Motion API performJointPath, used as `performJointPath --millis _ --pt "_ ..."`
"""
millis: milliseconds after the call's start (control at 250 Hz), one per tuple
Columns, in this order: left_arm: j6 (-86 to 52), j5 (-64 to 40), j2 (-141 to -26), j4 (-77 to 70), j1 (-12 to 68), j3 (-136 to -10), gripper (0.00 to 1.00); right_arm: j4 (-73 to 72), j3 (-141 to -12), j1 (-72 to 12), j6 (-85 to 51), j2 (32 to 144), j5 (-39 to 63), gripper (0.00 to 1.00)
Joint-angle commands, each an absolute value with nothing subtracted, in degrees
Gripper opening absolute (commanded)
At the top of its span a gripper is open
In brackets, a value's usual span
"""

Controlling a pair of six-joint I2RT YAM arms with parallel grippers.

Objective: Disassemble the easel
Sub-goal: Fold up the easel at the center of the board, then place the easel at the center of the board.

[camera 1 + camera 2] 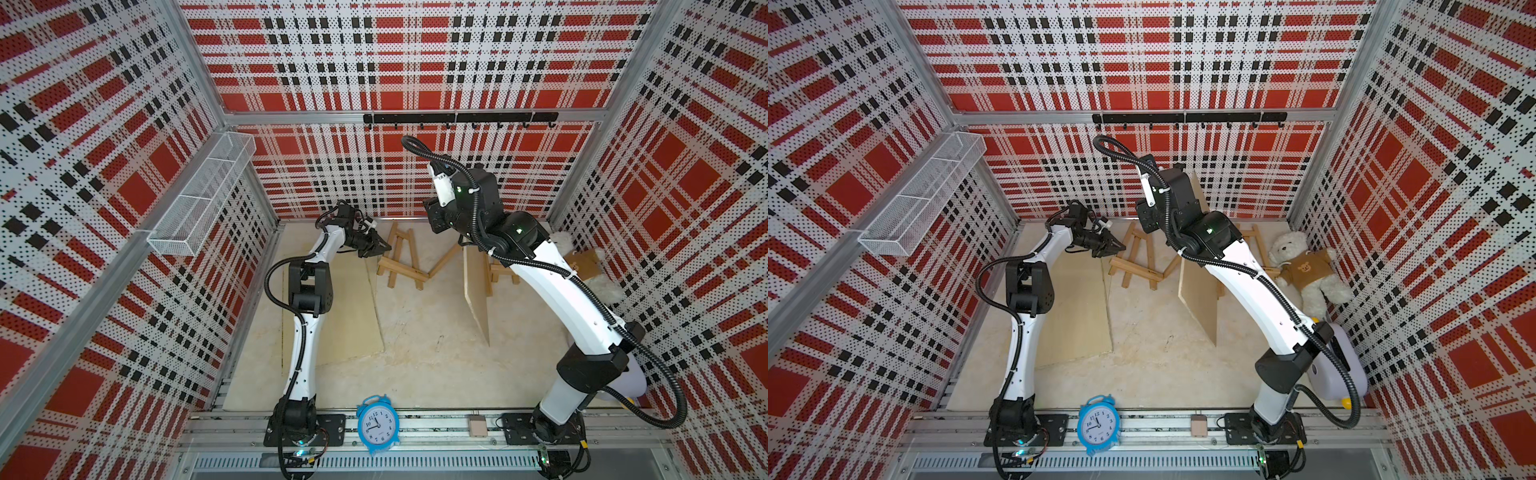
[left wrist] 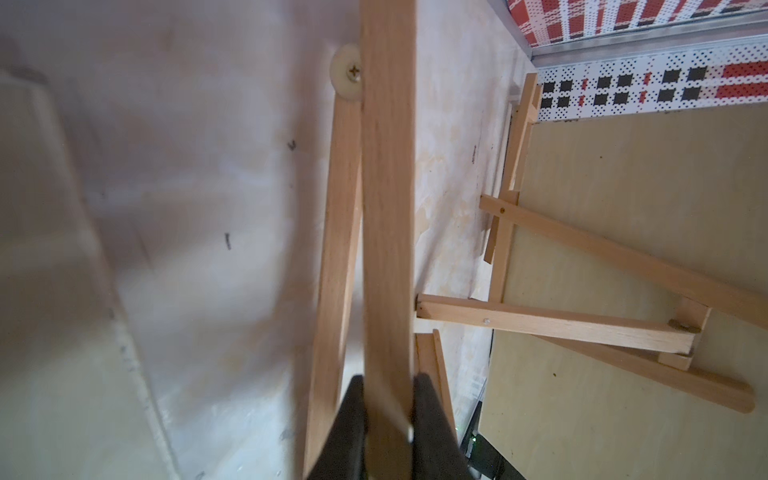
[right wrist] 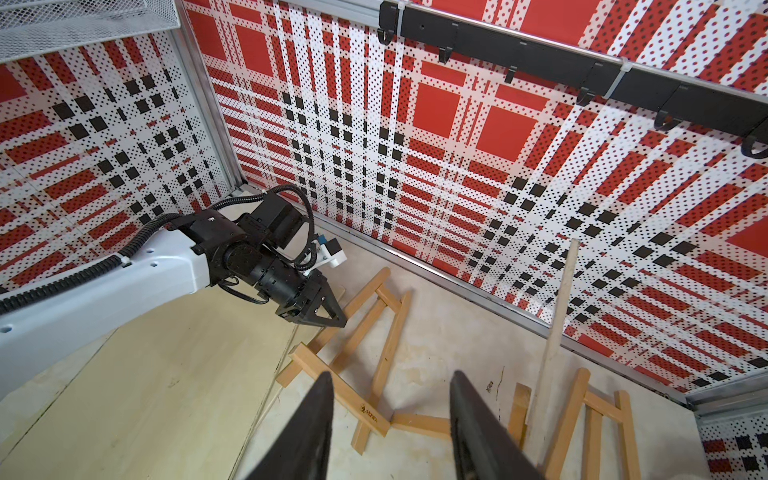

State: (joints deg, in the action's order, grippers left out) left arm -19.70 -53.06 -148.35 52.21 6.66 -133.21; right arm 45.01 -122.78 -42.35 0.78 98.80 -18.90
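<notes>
A small wooden easel point(image 1: 401, 259) point(image 1: 1136, 259) point(image 3: 374, 332) lies at the back of the table, its hinged rear leg point(image 3: 419, 424) splayed out to the right. My left gripper point(image 1: 384, 248) point(image 1: 1120, 248) point(image 3: 337, 321) point(image 2: 388, 382) is shut on one of the easel's side slats point(image 2: 388, 208), low over the table. A screw with a plastic washer point(image 2: 349, 77) joins the slats at the far end. My right gripper point(image 3: 390, 380) hangs high above the easel, open, with nothing between its fingers.
A plywood board point(image 1: 478, 291) point(image 1: 1200, 291) stands on edge against a second easel point(image 3: 590, 424) point(image 1: 1254, 241) at the back right. Another board point(image 1: 345, 316) lies flat under my left arm. A teddy bear point(image 1: 1304, 270) lies at the right wall, a blue alarm clock point(image 1: 376, 424) stands in front.
</notes>
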Motion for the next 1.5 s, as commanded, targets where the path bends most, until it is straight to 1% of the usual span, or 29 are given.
performJointPath --millis 0,476,752,1080,1497 --pt "-16.46 -48.00 -148.27 52.20 6.59 -132.42 0.00 42.36 -122.61 -42.08 0.88 97.06 -19.73 0.47" --pt "-16.07 -47.72 -150.59 52.21 10.17 -133.39 0.00 42.74 -121.94 -41.17 1.32 96.63 -19.16 0.48" --pt "-16.08 -44.39 -149.78 51.91 10.99 -130.69 0.00 43.07 -121.12 -40.87 1.32 95.66 -18.92 0.48" --pt "-27.24 -40.45 -146.82 39.87 11.60 -121.87 0.00 43.33 -119.08 -40.69 1.40 93.65 -19.11 0.48" --pt "-34.64 -36.47 -148.49 33.44 13.95 -122.81 0.00 44.69 -119.04 -39.74 2.61 93.13 -19.12 0.48"
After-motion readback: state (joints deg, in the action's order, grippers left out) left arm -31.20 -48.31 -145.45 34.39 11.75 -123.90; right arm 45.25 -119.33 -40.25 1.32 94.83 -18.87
